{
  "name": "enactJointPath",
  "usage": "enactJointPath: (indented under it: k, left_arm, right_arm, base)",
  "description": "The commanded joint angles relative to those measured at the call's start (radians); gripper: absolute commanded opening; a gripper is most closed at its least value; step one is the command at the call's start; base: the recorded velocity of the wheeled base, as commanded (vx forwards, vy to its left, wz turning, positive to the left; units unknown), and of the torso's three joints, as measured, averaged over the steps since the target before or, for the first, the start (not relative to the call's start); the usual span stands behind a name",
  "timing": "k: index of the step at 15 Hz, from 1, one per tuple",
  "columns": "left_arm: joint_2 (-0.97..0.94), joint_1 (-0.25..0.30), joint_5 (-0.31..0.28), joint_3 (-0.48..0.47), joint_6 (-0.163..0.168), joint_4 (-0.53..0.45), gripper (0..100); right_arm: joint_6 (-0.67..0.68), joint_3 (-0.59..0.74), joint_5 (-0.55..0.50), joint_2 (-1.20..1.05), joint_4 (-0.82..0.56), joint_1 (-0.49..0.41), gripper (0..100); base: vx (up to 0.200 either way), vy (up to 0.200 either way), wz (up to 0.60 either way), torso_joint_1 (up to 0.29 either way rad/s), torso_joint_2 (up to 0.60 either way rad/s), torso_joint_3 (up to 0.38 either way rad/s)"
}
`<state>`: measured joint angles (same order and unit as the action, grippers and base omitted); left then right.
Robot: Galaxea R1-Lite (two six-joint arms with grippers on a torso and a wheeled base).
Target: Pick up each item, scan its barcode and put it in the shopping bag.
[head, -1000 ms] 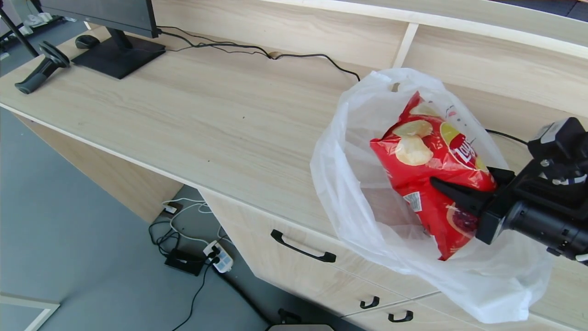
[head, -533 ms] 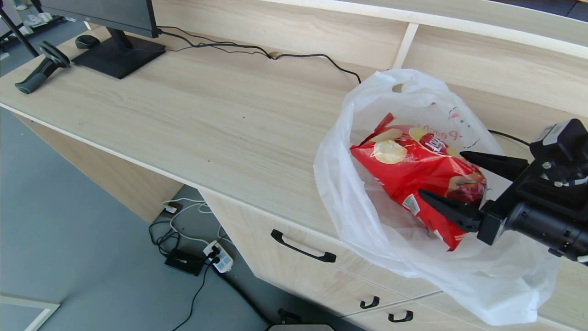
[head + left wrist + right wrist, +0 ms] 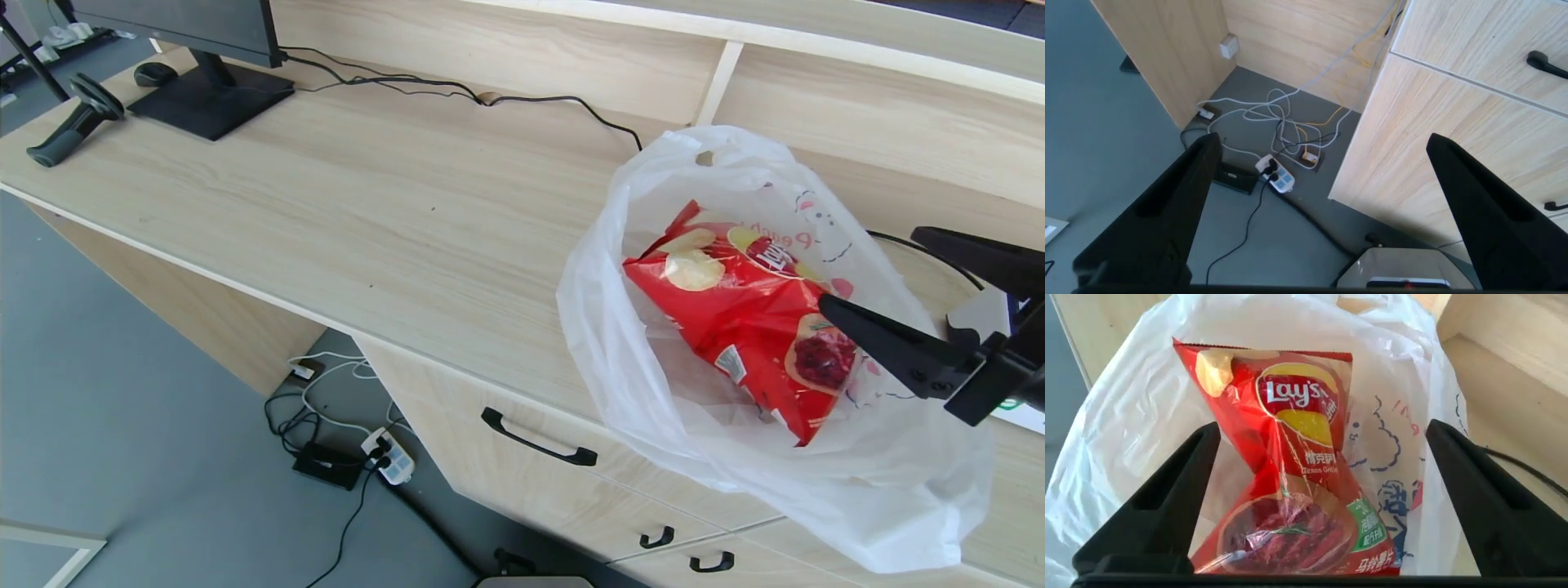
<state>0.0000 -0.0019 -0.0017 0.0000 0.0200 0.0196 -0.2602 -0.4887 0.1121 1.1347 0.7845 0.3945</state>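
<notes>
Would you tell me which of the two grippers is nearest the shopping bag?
The right gripper: open at the mouth of the shopping bag, by the crisp packet; the left gripper hangs over floor cables.

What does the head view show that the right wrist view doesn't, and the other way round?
Head view adds the scanner, monitor base and drawer handles. Right wrist view adds a straight-on look at the front of the chip bag. Both show the chip bag inside the shopping bag and the open right gripper, holding nothing.
</notes>
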Motion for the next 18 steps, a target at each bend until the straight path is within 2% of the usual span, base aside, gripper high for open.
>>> enactJointPath:
  k: [1, 4, 9, 18]
  left_arm:
    - [0.002, 0.0, 0.0, 0.0, 0.0, 0.0, 100]
    - [0.002, 0.0, 0.0, 0.0, 0.0, 0.0, 100]
    - [0.002, 0.0, 0.0, 0.0, 0.0, 0.0, 100]
    - [0.002, 0.0, 0.0, 0.0, 0.0, 0.0, 100]
  right_arm:
    - [0.013, 0.006, 0.015, -0.056, -0.002, 0.001, 100]
    - [0.065, 0.006, 0.017, -0.056, 0.001, -0.005, 100]
    - [0.044, 0.032, -0.029, -0.092, -0.002, -0.032, 100]
    - [0.072, 0.033, -0.028, -0.082, -0.001, -0.043, 100]
  base:
    - [0.0, 0.0, 0.0, 0.0, 0.0, 0.0]
    - [0.0, 0.0, 0.0, 0.0, 0.0, 0.0]
    - [0.0, 0.0, 0.0, 0.0, 0.0, 0.0]
    - [0.0, 0.0, -0.6, 0.003, 0.0, 0.002]
